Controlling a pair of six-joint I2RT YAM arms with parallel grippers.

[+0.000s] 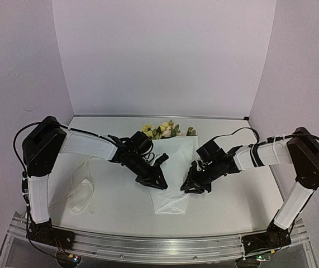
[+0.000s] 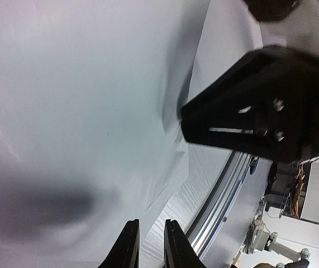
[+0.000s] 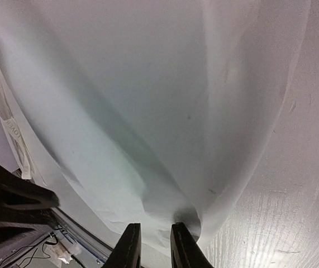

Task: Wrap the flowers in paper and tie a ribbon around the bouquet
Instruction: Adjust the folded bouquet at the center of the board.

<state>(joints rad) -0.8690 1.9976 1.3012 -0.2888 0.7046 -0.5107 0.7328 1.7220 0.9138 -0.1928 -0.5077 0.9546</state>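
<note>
The bouquet lies in the middle of the table, a cone of white paper (image 1: 174, 167) narrowing toward me. The yellow and cream flowers (image 1: 162, 130) show at its far, wide end. My left gripper (image 1: 158, 182) is moving quickly just above the cone's left side and my right gripper (image 1: 191, 187) is at its right edge. In the left wrist view the fingers (image 2: 130, 245) stand a narrow gap apart over the paper's (image 2: 81, 111) edge, with nothing clamped between them. The right fingers (image 3: 130, 248) are also slightly apart, their tips against a bulging fold of paper (image 3: 165, 111). The ribbon (image 1: 81, 191) loops loosely at the left.
An aluminium rail (image 1: 159, 245) runs along the table's near edge. White walls close the back and both sides. A lettered stretch of ribbon (image 3: 9, 128) lies past the paper's far edge in the right wrist view. The two grippers are close together across the cone.
</note>
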